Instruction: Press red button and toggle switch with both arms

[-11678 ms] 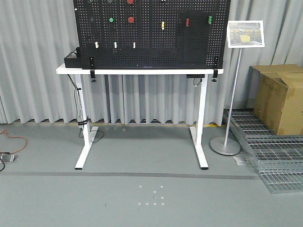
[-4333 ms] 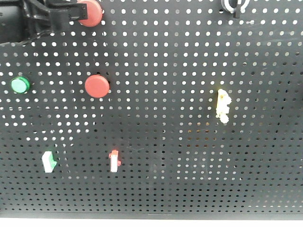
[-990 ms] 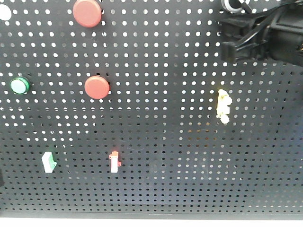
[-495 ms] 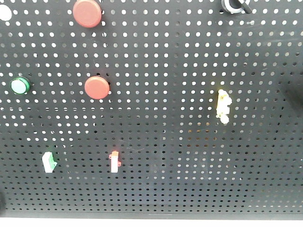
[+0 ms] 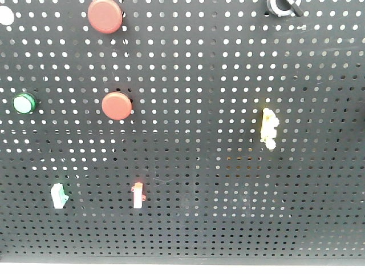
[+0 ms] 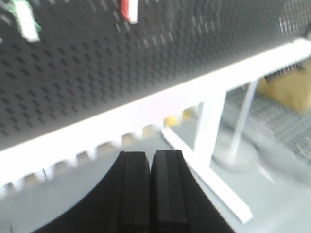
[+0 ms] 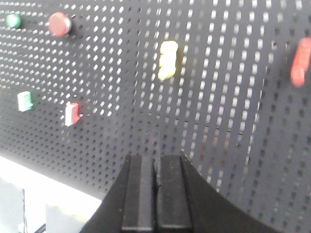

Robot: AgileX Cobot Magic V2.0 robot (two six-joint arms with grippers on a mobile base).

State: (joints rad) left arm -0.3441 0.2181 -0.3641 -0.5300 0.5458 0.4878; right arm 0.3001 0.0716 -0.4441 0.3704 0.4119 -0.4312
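On the black pegboard (image 5: 205,188), a flat sheet with rows of small round holes:

- Red button (image 5: 105,15): large, round, matte, domed; top edge, left of centre, partly cropped by the frame.
- Second red button (image 5: 117,105): same shape and finish, directly below the first, well apart from it.
- Green button (image 5: 24,103): small, round, glossy pale centre in a green ring; left of the second red button.
- Green switch (image 5: 58,195): short white block with green edging, lower left.
- Red switch (image 5: 137,194): short white block with a red cap, lower centre-left.
- Yellow toggle (image 5: 268,128): lumpy pale yellow plastic, upright, right of centre.
- Knob (image 5: 283,6): dark ring with pale rim, top edge, cropped.
- Red lever (image 7: 300,62): elongated, rounded, blurred; seen only in the right wrist view, right of the yellow toggle.

Left gripper (image 6: 151,194): black, blocky, ribbed pads pressed together, nothing between; below the white table edge (image 6: 146,114), away from the board.

Right gripper (image 7: 156,194): black, pads pressed together, empty; facing the board's lower part, apart from it.
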